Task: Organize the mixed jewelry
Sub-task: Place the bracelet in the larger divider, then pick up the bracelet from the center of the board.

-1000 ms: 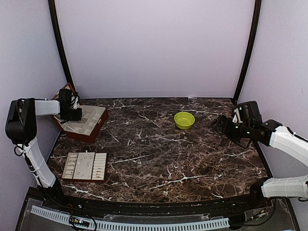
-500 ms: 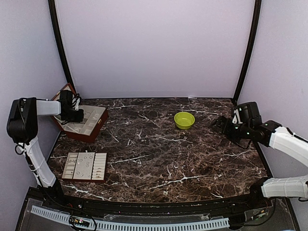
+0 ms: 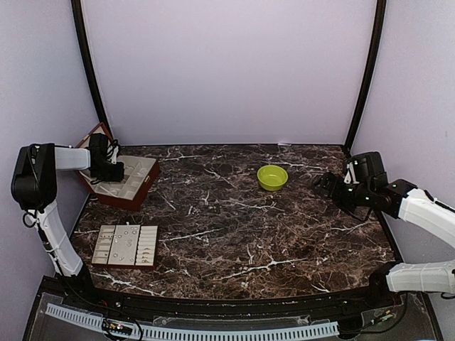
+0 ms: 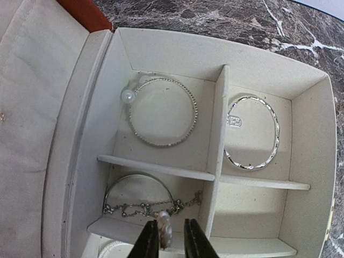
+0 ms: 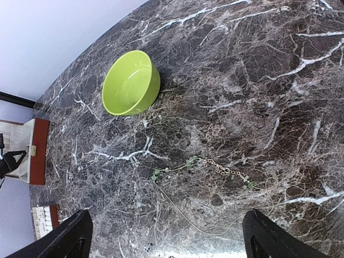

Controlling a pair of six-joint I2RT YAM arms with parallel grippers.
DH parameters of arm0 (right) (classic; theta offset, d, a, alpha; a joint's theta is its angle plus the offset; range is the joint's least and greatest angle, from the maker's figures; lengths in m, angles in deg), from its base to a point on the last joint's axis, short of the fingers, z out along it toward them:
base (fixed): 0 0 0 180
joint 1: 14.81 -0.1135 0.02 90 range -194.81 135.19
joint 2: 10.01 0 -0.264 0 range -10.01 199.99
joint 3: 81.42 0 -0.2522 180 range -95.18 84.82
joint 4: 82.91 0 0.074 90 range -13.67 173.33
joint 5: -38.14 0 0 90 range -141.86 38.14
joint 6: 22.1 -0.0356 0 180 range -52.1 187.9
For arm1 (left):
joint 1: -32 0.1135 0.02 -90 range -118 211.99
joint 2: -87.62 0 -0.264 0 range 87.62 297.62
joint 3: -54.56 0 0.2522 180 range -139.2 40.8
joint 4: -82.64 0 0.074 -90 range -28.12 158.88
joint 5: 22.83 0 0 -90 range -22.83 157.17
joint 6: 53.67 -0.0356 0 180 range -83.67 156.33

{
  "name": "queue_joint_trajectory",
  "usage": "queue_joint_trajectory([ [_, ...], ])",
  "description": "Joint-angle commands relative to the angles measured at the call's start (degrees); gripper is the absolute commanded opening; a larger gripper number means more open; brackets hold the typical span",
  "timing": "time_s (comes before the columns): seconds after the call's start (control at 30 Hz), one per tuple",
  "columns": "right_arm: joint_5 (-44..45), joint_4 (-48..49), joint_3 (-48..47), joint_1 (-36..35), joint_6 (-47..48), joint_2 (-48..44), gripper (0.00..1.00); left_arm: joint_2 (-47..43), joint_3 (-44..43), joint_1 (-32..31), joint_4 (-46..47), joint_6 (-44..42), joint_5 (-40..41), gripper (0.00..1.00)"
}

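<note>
The left gripper (image 4: 171, 236) has its jaws barely parted around the pale bead (image 4: 163, 226); gripped or not, I cannot tell. Its chain (image 4: 141, 207) lies crosswise just beyond.

Robot lab test booth. Plain lilac walls (image 3: 227, 71), black frame poles (image 3: 366, 71), dark marble-look table (image 3: 234, 227). Left arm (image 3: 32, 181) and right arm (image 3: 419, 206) bolted at its edge.

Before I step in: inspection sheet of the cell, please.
Surface: dark marble table, no damage seen.
Job's things: pearl bangle, plain bangle, chain bracelet in the reddish-brown box; beaded chain loose on the marble; small pieces in the cream tray.
Clutter: green bowl, looks empty.
Tools: left tool over the box, narrow gap, pale bead between, grip unclear; right tool wide open, empty.
Cables: cable loop on left arm.
Surroundings: pale walls, black poles.
</note>
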Motion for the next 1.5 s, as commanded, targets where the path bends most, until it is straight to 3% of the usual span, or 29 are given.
queue_joint_trajectory([
  [0.0,0.2,1.9,0.5,0.3,-0.5,-0.9,0.98,-0.1,-1.7,0.3,-1.0,0.3,-0.7,0.22],
  [0.4,0.4,1.6,0.8,0.4,-0.4,-1.8,0.98,-2.0,-1.3,0.3,-0.6,0.4,-1.2,0.31],
  [0.77,-0.5,2.3,1.6,0.3,1.2,-5.3,0.98,-12.6,3.1,0.3,5.8,0.6,-7.1,0.50],
  [1.03,-4.1,2.5,4.3,-0.4,-0.7,-10.7,0.97,-18.9,5.1,-1.8,6.7,2.6,-12.1,0.55],
  [1.2,-4.1,3.6,7.8,-4.4,-3.9,-13.3,0.93,-22.3,5.0,-7.3,5.6,2.4,-12.2,0.58],
  [1.47,2.8,4.5,10.7,-16.4,-8.9,-12.5,0.88,-26.9,5.4,-13.1,5.6,5.7,-18.0,0.61],
])
